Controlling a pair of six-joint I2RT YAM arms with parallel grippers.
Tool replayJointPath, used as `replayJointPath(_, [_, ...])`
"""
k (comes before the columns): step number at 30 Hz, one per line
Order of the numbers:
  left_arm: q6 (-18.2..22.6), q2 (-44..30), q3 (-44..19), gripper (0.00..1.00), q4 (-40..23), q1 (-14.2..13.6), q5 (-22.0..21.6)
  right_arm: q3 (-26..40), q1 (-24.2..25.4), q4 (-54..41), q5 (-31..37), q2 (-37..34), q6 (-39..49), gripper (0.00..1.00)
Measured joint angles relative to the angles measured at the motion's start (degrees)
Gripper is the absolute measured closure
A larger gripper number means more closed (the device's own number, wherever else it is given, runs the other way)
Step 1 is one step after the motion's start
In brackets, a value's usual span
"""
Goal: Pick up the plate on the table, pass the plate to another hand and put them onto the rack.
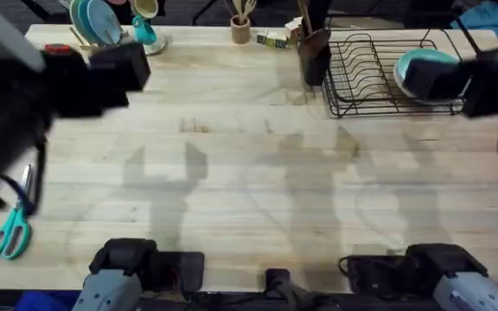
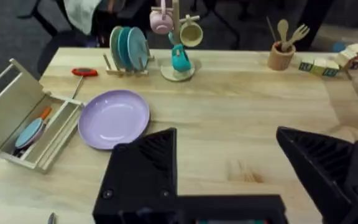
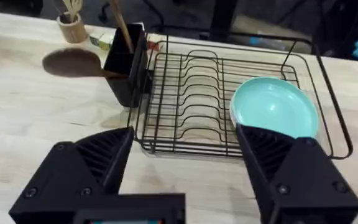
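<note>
The lavender plate [image 2: 114, 118] lies flat on the wooden table [image 2: 241, 118], a little ahead of my left gripper [image 2: 229, 168]. That gripper hangs above the table, open, with nothing between its fingers. In the overhead view the left arm [image 1: 59, 82] is a large dark blur over the table's far left and hides the plate. The black wire rack [image 3: 185, 93] stands at the far right of the table with a teal plate [image 3: 275, 109] lying flat in it. My right gripper [image 3: 185, 168] hovers just in front of the rack, open and empty.
A wooden holder with teal plates [image 2: 128, 50] and a mug tree [image 2: 178, 37] stand at the back left. An open bamboo box [image 2: 23, 124] lies beside the plate. A black utensil caddy [image 3: 126, 68] sits on the rack's side. Teal scissors [image 1: 11, 229] lie near the left edge.
</note>
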State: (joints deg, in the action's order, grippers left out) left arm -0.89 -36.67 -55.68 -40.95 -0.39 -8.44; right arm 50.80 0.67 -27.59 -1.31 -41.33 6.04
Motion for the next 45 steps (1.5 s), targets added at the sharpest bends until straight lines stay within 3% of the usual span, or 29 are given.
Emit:
replayJointPath(7, [0.0, -15.4, -18.7, 0.008, -16.5, 0.0, 0.0, 15.5, 0.0, -10.2, 0.0, -13.2, 0.0, 0.008])
replayJointPath(11, [0.0, -22.6, -25.1, 0.008, -20.9, 0.0, 0.0, 19.5, 0.0, -12.4, 0.0, -17.3, 0.0, 0.007])
replayJointPath(16, [0.0, -27.7, -27.0, 0.006, -22.2, 0.0, 0.1, 19.9, 0.0, -13.0, -1.9, -18.4, 0.0, 0.007])
replayJointPath(26, [0.0, -27.9, -27.2, 0.009, -21.3, 0.7, -0.6, 19.9, 0.0, -13.9, -2.7, -18.4, -1.0, 0.007])
replayJointPath(30, [0.0, -29.7, -27.5, 0.009, -20.4, 4.9, 0.6, 19.9, 0.0, -14.3, -2.8, -18.4, -1.3, 0.007])
replayJointPath(38, [-0.2, -37.9, -27.5, 0.009, -17.9, 18.8, 5.1, 19.9, 0.0, -14.5, -2.8, -18.4, -1.4, 0.007])
replayJointPath(45, [-1.3, -44.6, -27.5, 0.010, -13.6, 28.5, 8.2, 19.9, 0.0, -14.5, -2.8, -18.4, -1.4, 0.006])
